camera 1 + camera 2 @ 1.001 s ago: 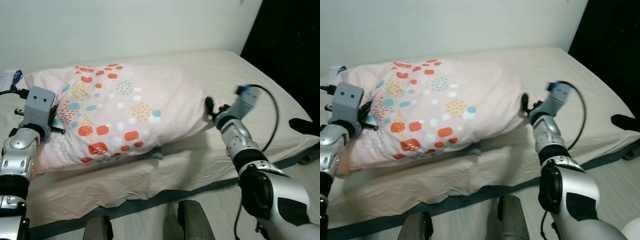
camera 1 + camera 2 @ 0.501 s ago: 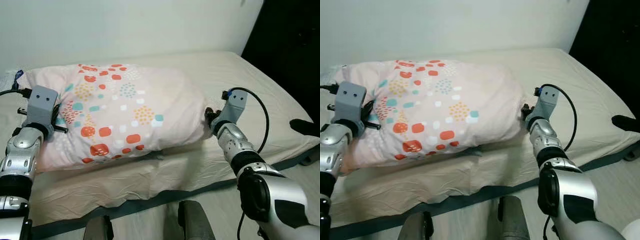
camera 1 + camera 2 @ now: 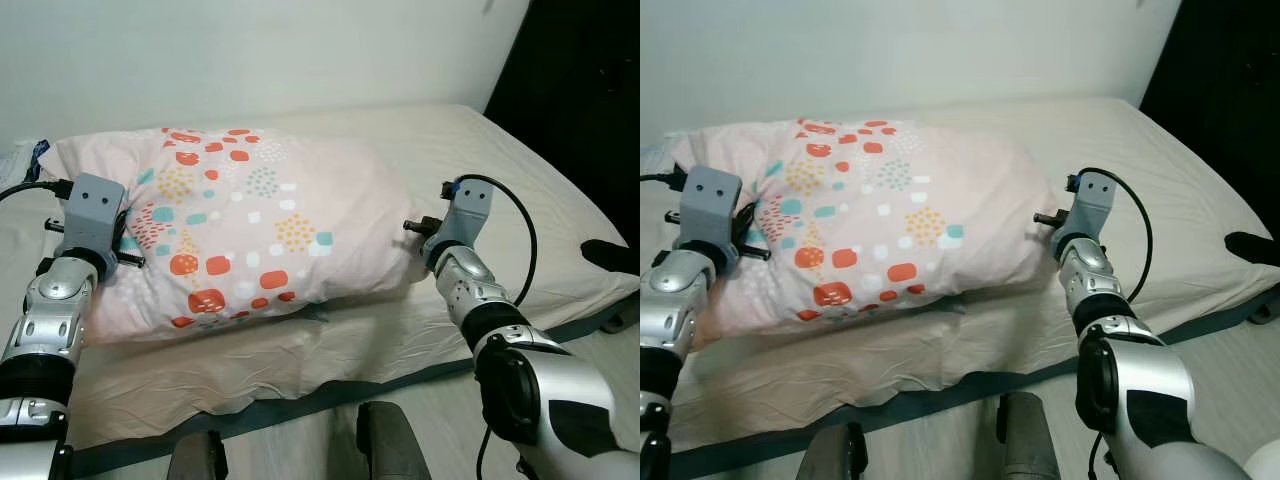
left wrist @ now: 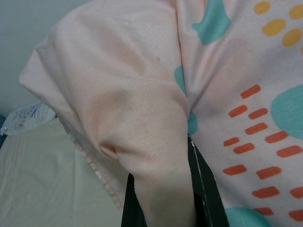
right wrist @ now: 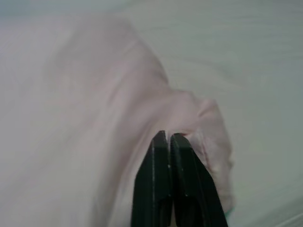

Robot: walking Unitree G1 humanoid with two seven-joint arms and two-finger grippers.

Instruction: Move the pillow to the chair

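Beige sheeting covers the bed point(image 3: 300, 350), which runs along a plain pale wall and carries the pillow point(image 3: 250, 225), a pink case printed with red, teal and orange marks, lying across the mattress toward the 10 o'clock side of the head view. At 9 o'clock the left tool point(image 4: 163, 189) is pressed onto a fold of the pillow's corner; the left wrist view shows pink fabric bunched between its two black fingers point(image 4: 206, 189), so it is pinching the case. At 3 o'clock the right tool point(image 5: 169, 142) meets the opposite end of the pillow; its fingers are pressed together with a puckered tuft of fabric at their tips, which reads as a pinch on that corner, though the picture is soft. Judged step: both ends are gripped and the lift off the bed has barely begun, since the pillow's underside is on the sheet. Only a chair's black armrest can be seen, at the right edge, and most of the task remains. Next move calls for raising both arms evenly, keeping both pinches closed, then turning toward the chair; a thin fabric grip may slip under load.
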